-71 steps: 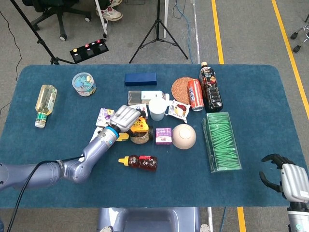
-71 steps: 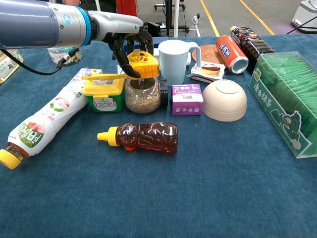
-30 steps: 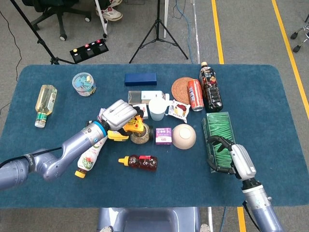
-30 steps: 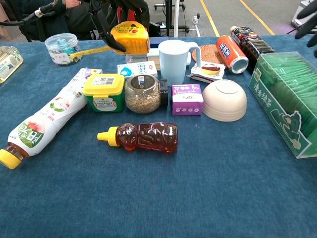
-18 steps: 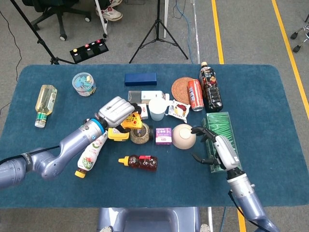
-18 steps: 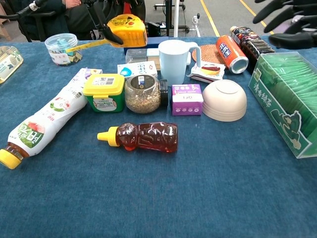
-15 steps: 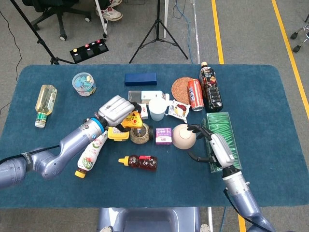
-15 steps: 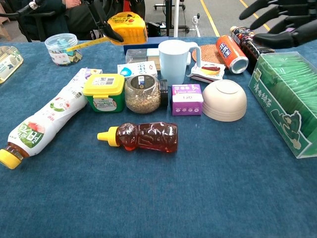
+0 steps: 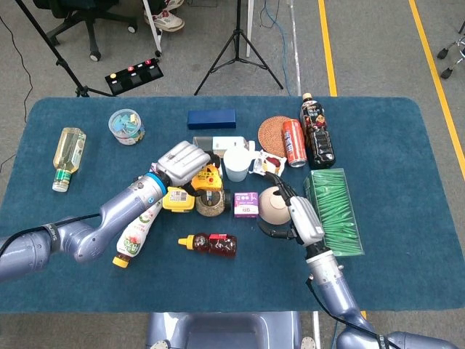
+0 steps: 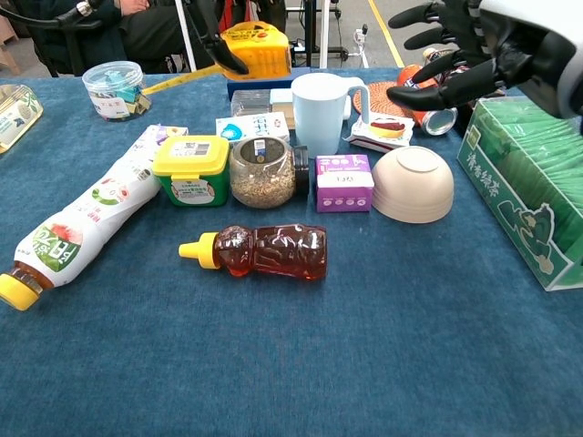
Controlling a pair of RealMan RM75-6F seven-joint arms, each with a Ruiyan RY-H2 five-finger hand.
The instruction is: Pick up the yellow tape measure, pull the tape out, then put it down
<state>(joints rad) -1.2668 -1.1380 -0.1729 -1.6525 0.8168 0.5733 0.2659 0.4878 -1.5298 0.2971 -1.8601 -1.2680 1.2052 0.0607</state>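
The robot's left hand [image 9: 183, 161] grips the chunky yellow plastic tape measure [image 10: 258, 49], lifted above the jars at the middle of the blue counter [image 9: 407, 269]. A short yellow blade [image 10: 182, 80] juts out to the left, away from the right hand [image 10: 474, 50], which hovers right of it over the bowl, fingers [image 10: 421, 91] spread and empty.
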